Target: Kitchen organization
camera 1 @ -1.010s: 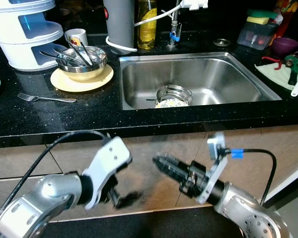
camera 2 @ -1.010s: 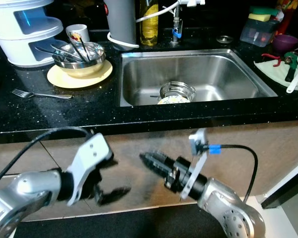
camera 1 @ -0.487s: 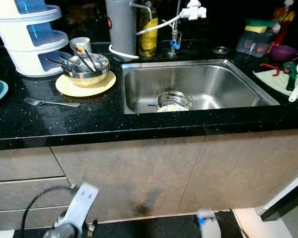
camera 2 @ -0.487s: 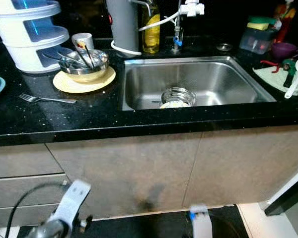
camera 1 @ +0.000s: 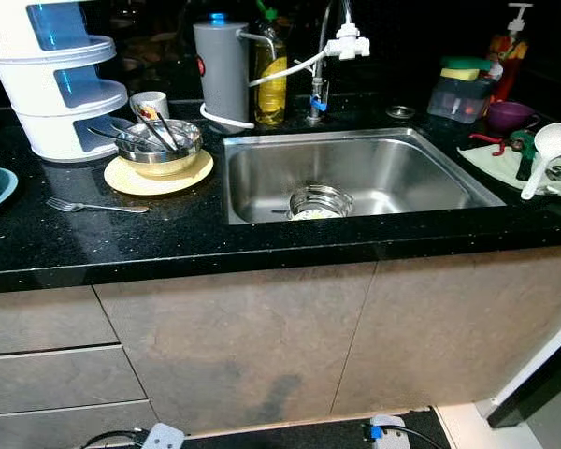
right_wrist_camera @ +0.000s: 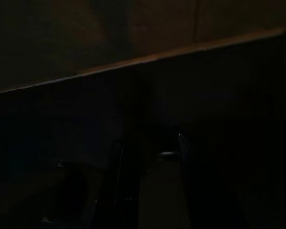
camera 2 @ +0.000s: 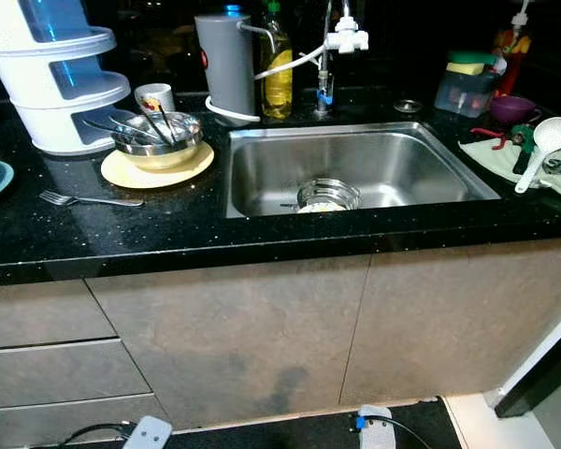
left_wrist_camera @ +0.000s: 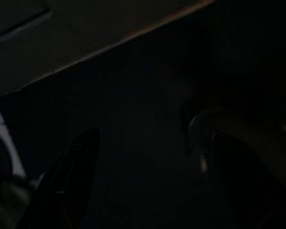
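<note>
**Arms dropped, counter in full view**

Left eye: a second ago both my arms reached out in front of the cabinets; now they have sunk to the bottom edge, where just a bit of wrist hardware shows. The camera has also lifted, so more of the back of the counter (camera 1: 168, 248) shows. On it, left of the sink (camera 1: 374, 168), a steel bowl (camera 1: 159, 148) full of cutlery sits on a yellow plate (camera 1: 136, 178), with a mug (camera 1: 150, 101) just behind and a fork (camera 1: 93, 206) lying loose nearer the edge. A small bowl (camera 1: 320, 200) rests in the sink.

Right eye: same scene; a white ladle (camera 2: 540, 145) lies on a cloth at the far right.

Left wrist: very dark; my left claw (left_wrist_camera: 148, 186) hangs idle with its two fingers spread apart, released.

Right wrist: darker still. I cannot tell whether my right claw is clenched or released.

My judgement: nothing is grasped and no sorting has begun; lowering the arms looks like a reset before choosing a first item, probably the loose fork or the sink bowl.
</note>
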`<state>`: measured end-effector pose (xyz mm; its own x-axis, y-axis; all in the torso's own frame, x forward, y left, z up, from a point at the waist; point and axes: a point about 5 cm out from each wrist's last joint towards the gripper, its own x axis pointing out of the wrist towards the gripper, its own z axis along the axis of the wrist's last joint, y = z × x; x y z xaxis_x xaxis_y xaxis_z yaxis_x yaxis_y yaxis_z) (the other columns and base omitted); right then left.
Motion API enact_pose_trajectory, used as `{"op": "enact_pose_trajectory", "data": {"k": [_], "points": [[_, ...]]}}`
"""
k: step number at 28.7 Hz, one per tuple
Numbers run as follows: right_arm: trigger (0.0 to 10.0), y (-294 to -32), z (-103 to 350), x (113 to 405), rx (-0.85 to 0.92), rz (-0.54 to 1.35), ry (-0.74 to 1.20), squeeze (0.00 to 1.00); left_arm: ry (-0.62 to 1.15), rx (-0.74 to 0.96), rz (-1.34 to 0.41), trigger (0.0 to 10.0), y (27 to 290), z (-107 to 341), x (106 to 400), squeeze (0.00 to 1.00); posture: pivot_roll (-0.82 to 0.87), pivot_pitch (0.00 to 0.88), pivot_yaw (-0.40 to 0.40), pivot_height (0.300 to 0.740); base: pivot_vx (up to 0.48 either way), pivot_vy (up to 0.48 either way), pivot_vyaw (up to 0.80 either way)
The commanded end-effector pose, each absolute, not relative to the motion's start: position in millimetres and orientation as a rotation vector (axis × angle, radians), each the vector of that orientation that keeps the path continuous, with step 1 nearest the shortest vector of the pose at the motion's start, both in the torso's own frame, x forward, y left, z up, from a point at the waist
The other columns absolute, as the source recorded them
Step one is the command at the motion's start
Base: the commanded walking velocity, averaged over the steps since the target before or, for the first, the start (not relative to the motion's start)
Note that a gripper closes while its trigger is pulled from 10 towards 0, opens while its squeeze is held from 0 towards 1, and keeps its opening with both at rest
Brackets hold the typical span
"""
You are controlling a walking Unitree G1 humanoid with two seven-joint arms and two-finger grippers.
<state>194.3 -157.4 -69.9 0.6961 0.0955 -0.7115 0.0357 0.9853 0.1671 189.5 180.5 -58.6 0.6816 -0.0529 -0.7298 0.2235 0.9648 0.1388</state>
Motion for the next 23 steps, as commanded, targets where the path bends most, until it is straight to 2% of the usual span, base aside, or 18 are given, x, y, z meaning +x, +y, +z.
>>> {"op": "enact_pose_trajectory", "data": {"k": [1, 14, 18, 23], "points": [[10.0, -155, -73, 190, 0.158, 0.054, 0.814, 0.00, 0.777, 0.191, -0.124, 10.0, 183, -56, 194, 0.00, -0.02, 0.085, -0.016, 0.740, 0.000, 0.000, 0.80], [10.0, -153, -77, 187, 0.161, 0.049, 0.809, 0.00, 0.738, 0.201, -0.119, 10.0, 185, -58, 198, 0.00, -0.03, 0.104, -0.003, 0.740, 0.000, 0.000, 0.80], [10.0, -161, -76, 190, 0.183, -0.003, 0.795, 0.00, 0.709, 0.209, -0.117, 10.0, 184, -54, 207, 0.00, -0.04, 0.115, 0.008, 0.740, 0.000, 0.000, 0.80], [10.0, -170, -78, 186, 0.191, -0.056, 0.805, 0.00, 0.715, 0.242, -0.118, 10.0, 185, -52, 213, 0.00, -0.04, 0.132, 0.014, 0.740, 0.000, 0.000, 0.00]]}}
